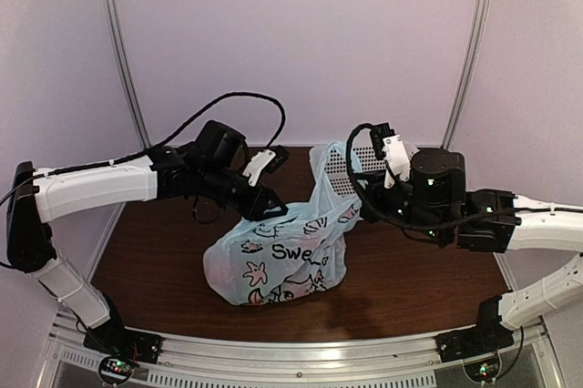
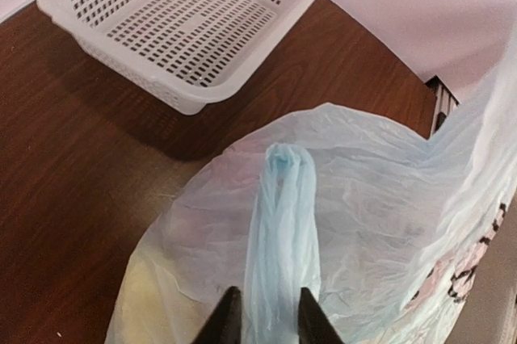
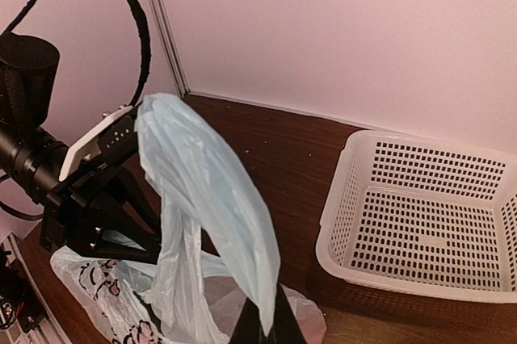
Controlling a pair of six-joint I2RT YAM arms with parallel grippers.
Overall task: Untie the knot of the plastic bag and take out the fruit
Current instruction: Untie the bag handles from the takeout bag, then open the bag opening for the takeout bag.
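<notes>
Now the jaws of the left gripper (image 2: 266, 317) squeeze a bunched handle strip (image 2: 281, 223) of the plastic bag (image 1: 273, 265) between them. Those of the right gripper (image 3: 262, 325) pinch the other handle (image 3: 206, 190), stretched beyond their tips.

The left arm (image 1: 100, 183) stretches in from the left with its wrist tipped down, and the left gripper (image 2: 269, 321) has its fingers (image 2: 229, 324) pressed against either side of a bag handle (image 2: 283, 231). The right arm (image 1: 547, 224) folds in from the right, with the right gripper (image 3: 262, 324) pinched shut on the other handle (image 3: 210, 190).

Pale blue printed plastic bag (image 1: 282, 260), sitting upright, handles (image 2: 283, 231) drawn apart, yellowish fruit (image 2: 153, 287) inside.
</notes>
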